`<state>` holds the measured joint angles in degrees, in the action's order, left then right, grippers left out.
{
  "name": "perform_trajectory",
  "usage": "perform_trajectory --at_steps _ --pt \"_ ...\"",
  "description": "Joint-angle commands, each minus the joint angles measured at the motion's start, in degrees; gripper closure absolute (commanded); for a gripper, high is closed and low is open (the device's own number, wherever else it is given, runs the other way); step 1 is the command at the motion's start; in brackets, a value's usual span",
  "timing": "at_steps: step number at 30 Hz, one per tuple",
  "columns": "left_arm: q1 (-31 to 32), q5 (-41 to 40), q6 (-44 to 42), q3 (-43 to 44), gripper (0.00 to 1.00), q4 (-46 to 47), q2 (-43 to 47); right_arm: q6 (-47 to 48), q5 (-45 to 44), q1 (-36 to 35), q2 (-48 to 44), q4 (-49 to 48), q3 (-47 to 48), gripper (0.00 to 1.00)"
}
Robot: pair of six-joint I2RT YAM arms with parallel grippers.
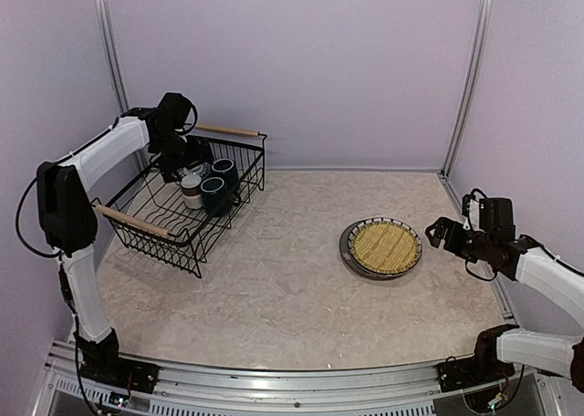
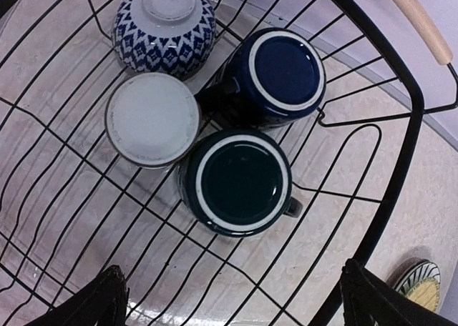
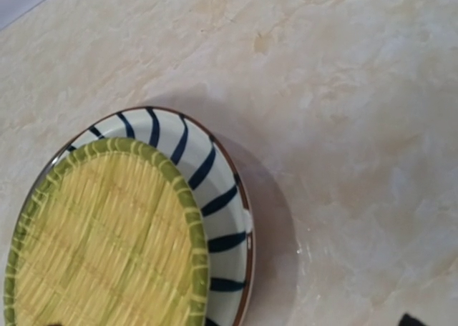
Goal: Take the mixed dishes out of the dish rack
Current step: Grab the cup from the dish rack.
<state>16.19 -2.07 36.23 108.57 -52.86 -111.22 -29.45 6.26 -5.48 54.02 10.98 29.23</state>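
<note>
— Black wire rack (image 1: 228,217): position, contents?
— Left side of counter (image 1: 274,288), wooden handles (image 1: 132,220) at both ends. Four items clustered in its far half: blue-and-white patterned bowl (image 2: 166,29), foot up; grey cup (image 2: 152,119) just beside it; blue mug (image 2: 280,72); green mug (image 2: 240,183). Cup and both mugs are packed close together
— Plates?
— Out of the rack, stacked on the counter right of centre. Straw plate (image 3: 100,240) is on top, striped plate (image 3: 215,190) directly beneath. Top view shows a dark rim under those; anything lower not readable
— State of left fingers (image 2: 107,301)?
— Spread wide, poised above the rack, mugs below them
— And right fingers (image 1: 445,234)?
— Just right of the stack, apart from it. Spread wide, though wrist view shows only a dark sliver at its corner
</note>
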Motion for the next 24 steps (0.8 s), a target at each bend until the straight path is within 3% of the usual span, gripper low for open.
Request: perform_trajectory --at_steps 1,11,19,24 --pt "1.8 -3.8 0.9 9.6 0.01 -9.0 -7.3 0.6 -0.3 0.4 -1.4 1.1 -0.5 0.00" --pt "0.7 -3.3 -19.1 16.5 0.01 -15.0 -13.2 0.2 -0.3 0.4 -2.9 1.4 0.3 0.00" --pt "-5.7 0.9 -20.8 15.4 0.01 -12.9 -14.4 -1.1 1.3 0.4 -2.9 0.9 0.7 0.00" --pt "-7.8 3.0 -19.4 20.0 0.01 -12.5 -17.3 -2.0 2.1 0.4 -2.9 0.0 0.5 0.00"
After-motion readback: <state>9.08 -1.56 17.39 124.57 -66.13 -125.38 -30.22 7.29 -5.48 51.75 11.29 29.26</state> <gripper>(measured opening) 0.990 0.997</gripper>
